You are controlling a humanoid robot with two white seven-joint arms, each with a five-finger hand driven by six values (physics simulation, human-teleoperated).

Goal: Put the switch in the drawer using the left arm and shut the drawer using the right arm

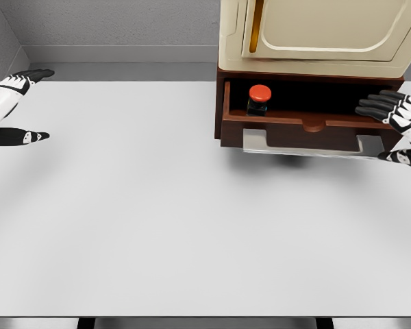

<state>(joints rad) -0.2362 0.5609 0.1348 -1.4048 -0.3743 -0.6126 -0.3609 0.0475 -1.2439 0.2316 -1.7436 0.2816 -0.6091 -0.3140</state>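
A: Where is the switch (259,100)?

B: At about one o'clock, standing inside the open drawer (298,127), near its left end, red cap up. That part looks done.

A: And the left robot hand (17,110)?

B: Out at nine o'clock by the edge of the tabletop (157,219), fingers spread wide, holding nothing.

A: The right robot hand (396,127)?

B: At three o'clock, by the drawer's right end, fingers extended and loosely apart, gripping nothing.

A: What could go wrong?

B: I judge an off-centre push from the right end could skew the drawer so it jams, or shove the whole cabinet (315,41) back. A hard push might topple the switch.
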